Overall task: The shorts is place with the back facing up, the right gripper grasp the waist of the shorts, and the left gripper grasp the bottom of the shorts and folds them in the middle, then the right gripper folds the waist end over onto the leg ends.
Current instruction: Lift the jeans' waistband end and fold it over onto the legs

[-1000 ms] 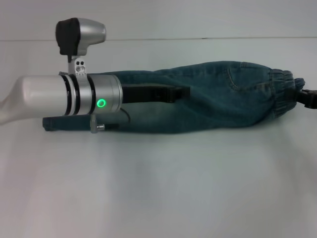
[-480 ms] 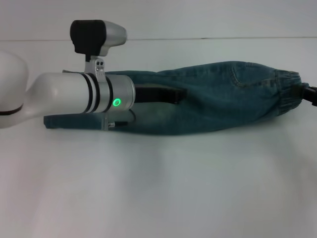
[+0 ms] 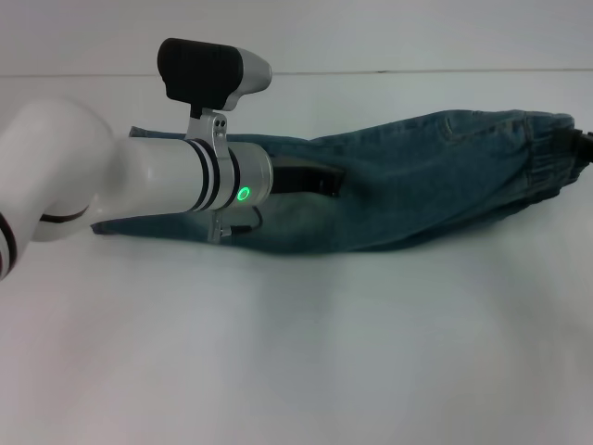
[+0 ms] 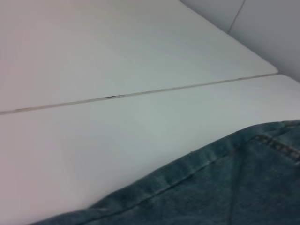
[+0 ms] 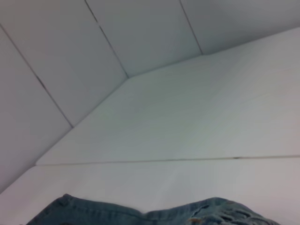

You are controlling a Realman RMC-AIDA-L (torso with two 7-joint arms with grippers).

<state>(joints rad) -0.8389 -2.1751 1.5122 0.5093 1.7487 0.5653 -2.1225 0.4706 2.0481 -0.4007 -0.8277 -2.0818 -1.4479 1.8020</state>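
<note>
The faded blue denim shorts (image 3: 417, 185) lie folded lengthwise across the white table (image 3: 296, 352). Their ruffled waist (image 3: 554, 153) is at the far right, raised a little. The leg ends (image 3: 109, 227) are at the left, mostly hidden under my left arm. My left gripper (image 3: 320, 179) reaches in from the left and sits low over the middle of the shorts. Only a black sliver of my right gripper (image 3: 586, 141) shows at the picture's right edge, against the waist, which follows its pull. Each wrist view shows just an edge of the shorts (image 4: 225, 187) (image 5: 140, 216).
A seam in the table (image 3: 417, 71) runs across behind the shorts. Bare table surface lies in front of the shorts, toward me. A paneled wall (image 5: 93, 56) stands beyond the table's far edge.
The shorts have slid to the right and the waist has risen slightly with the right gripper. My left arm has swung further in and turned, its elbow now in view.
</note>
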